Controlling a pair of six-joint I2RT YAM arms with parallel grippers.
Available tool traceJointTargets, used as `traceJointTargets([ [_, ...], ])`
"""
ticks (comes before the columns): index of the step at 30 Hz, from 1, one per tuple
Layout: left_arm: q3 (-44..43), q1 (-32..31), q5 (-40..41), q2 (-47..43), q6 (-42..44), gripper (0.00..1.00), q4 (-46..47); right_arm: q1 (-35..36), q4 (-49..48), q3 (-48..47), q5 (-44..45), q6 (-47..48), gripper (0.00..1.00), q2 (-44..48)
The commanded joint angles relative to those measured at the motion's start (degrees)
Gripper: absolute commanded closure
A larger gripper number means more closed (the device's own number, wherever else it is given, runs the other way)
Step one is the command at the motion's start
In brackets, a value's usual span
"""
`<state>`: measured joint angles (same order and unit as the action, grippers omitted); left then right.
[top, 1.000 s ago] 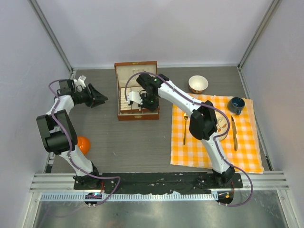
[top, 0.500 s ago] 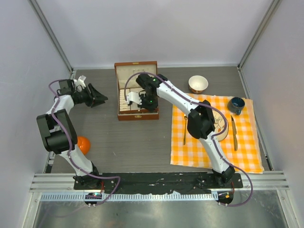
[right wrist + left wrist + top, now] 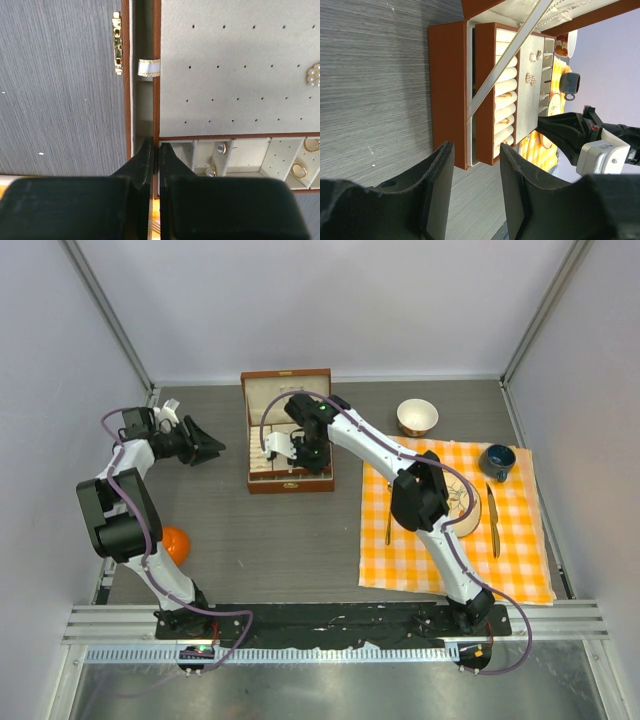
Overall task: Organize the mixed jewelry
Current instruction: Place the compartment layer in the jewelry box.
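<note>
The brown wooden box (image 3: pixel 290 480) stands open at the table's back middle, with a cream-lined tray (image 3: pixel 225 65) in it. My right gripper (image 3: pixel 155 147) is shut on the tray's brown side wall (image 3: pixel 156 75); it also shows in the top view (image 3: pixel 290 450). The jewelry lies in the tray: a pearl cluster (image 3: pixel 314 75), gold rings (image 3: pixel 300 170) and studs (image 3: pixel 221 148). In the left wrist view, small pieces (image 3: pixel 506 94) sit on the cream rolls. My left gripper (image 3: pixel 476 155) is open and empty, to the left of the box (image 3: pixel 212 448).
A gold latch (image 3: pixel 117 42) and a ribbon tab (image 3: pixel 149 67) are on the box. An orange ball (image 3: pixel 175 543) lies by the left arm. A yellow checked cloth (image 3: pixel 420 560) carries a gold fork (image 3: pixel 389 510), knife (image 3: pixel 493 520) and blue cup (image 3: pixel 497 461). A white bowl (image 3: pixel 417 416) stands behind.
My right gripper has shifted slightly left and farther back over the box, still shut on the tray wall. The left arm has barely moved.
</note>
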<state>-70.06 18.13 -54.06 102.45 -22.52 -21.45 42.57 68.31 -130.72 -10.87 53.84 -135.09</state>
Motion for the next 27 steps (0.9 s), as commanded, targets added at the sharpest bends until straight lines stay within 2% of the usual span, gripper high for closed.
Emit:
traceJointTargets([
  [1,-2.01,0.59,-1.75,0.29,-0.15,0.55,1.24,-0.03,-0.64,-2.18,-1.34,-0.41,0.99,1.40],
  [14,-0.95,0.68,-2.54,-0.15,-0.59,0.55,1.94,0.50,-0.99,-0.33,-0.99,-4.62,0.99,3.16],
  [27,-0.43,1.12,-3.07,-0.59,-0.59,0.55,1.94,0.85,-1.08,1.95,-1.25,-4.80,0.99,3.87],
])
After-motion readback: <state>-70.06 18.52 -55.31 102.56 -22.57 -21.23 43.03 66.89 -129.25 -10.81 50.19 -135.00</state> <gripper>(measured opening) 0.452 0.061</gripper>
